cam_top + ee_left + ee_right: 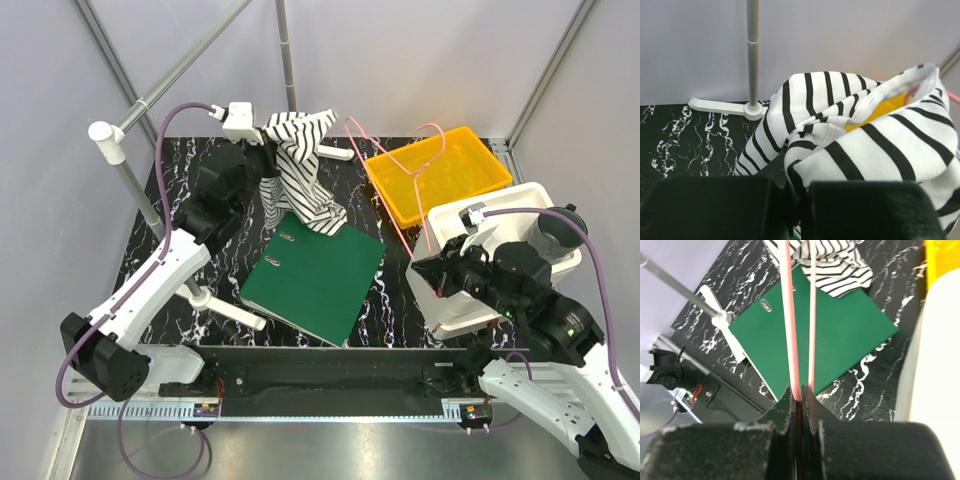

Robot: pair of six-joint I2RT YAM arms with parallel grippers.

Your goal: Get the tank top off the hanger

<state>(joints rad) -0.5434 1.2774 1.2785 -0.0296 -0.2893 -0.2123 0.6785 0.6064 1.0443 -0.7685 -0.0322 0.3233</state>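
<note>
Left gripper (798, 197) is clamped right down on a bunched fold of the black-and-white striped tank top (850, 145), jaws fully closed with cloth pinched between them. That pinch sits at 11 o'clock, well above the black marbled tabletop (395, 300). From there the garment trails toward 5 o'clock, which is its long axis, and its lower end lies on the far corner of the green binder (320, 280).

Over at 3 o'clock, the right gripper (799, 401) is closed tight on the thin pink wire hanger (789, 325), two wires meeting in its jaws. The hanger's long axis runs from there toward 11 o'clock. Its far end fans out over the left edge of the yellow plastic tray (465, 165), with one tip just beside the cloth.

Now the dangers. Whether that tip is clear of the fabric cannot be told; the left wrist view shows a sliver of pink past the garment's opening. If it is inside, pulling apart could snag the hem and twist the wire round in the right gripper's narrow hold. The pinch on loose cloth could slip. And the trailing end could tug the binder, or swing against the grey metal rail post (753, 55) close behind.
</note>
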